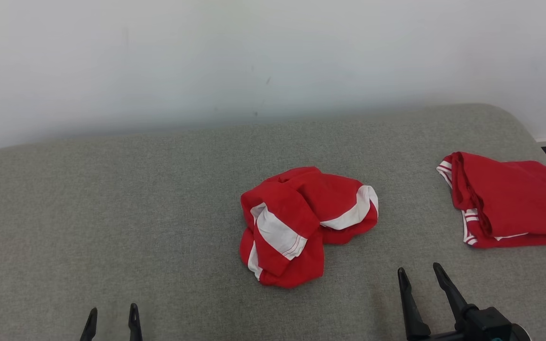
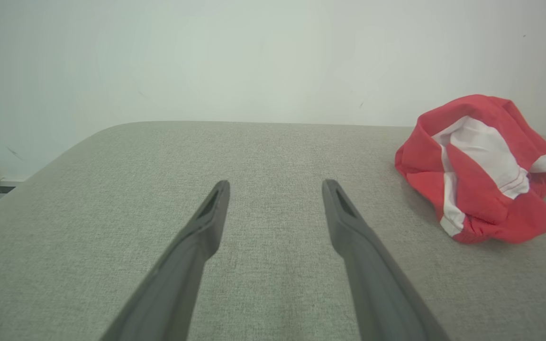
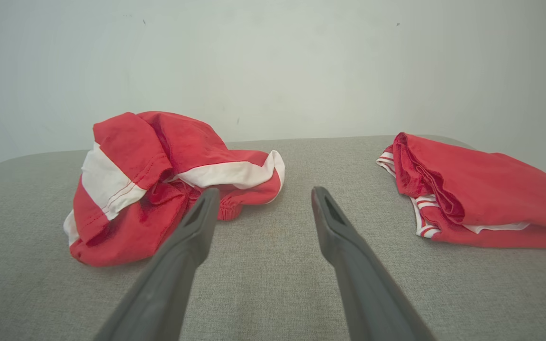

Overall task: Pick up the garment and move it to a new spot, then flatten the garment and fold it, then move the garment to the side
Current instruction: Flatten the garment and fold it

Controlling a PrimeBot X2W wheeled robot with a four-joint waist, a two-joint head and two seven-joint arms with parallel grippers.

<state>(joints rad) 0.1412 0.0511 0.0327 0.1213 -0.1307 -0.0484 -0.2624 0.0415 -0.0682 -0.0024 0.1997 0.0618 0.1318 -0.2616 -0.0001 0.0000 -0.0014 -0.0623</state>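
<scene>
**Crumpled garment mid-table, both grippers spread and empty**

Head view: the garment (image 1: 307,226) lies in a red-and-white heap near the middle of the grey table (image 1: 112,199), touching nothing else. A folded piece (image 1: 510,199), also red, lies well apart at the right, cut off by the frame edge. The left gripper (image 1: 113,309) shows at the bottom left and the right gripper (image 1: 419,268) at the bottom right, nearer the heap. Both stand spread with nothing between the fingers, clear of the cloth.

Left wrist view: the left gripper (image 2: 277,182) points over bare table, with the garment (image 2: 481,175) off to its right and apart from it. A striped sliver at the far right edge is probably the folded piece, though too little shows to be sure.

Right wrist view: the right gripper (image 3: 265,189) aims at the gap between the garment (image 3: 150,161) and the folded piece (image 3: 481,189). One finger overlaps the heap's near edge in the picture only.

The cloth looks thin, soft and light. It should sag and drape from any hold and offer no stiffness. A raised ridge, such as the red fold on top or the white band beside it, looks the easiest pinch. Catching a single layer may simply pull the heap open.

What kind of garment it is cannot be told. Its hems, openings and underside are buried in the folds.
</scene>
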